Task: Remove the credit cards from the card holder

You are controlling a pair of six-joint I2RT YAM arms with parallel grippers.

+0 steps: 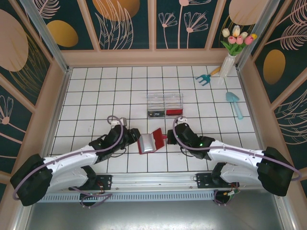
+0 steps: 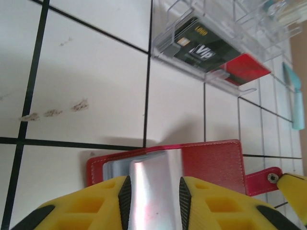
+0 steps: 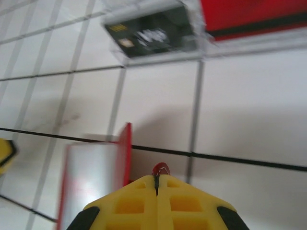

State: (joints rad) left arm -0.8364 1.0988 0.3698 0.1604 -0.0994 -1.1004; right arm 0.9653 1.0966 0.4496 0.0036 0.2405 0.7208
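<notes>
- The left gripper (image 2: pixel 154 183) has its yellow fingers (image 2: pixel 96 203) part open, with nothing between them. The black pads touch nothing (the holder's silvery plastic sleeves show beyond the gap between them).
- Those sleeves are part of the open card holder (image 2: pixel 213 160), whose right-hand red cover stands up at an angle from the white tiled table (image 2: pixel 91 72). It sits just ahead of the left fingertips and runs off to their right.
- I cannot tell whether a card sits in a pocket.
- The right gripper (image 3: pixel 157 184) is pressed together, pinching the holder's little red tab (image 3: pixel 161 169) at its very tips.
- From the right wrist, a raised red edge of the holder stands just ahead and left of the fingertips. The holder's pale plastic sleeves lie further left (blurred).
- In the top view the grippers face each other with the holder between them.
- A clear plastic tray (image 1: pixel 165 97) sits farther ahead of both grippers, well apart from the holder. It holds a black card (image 2: pixel 201 45) and a red piece (image 2: pixel 244 69).
</notes>
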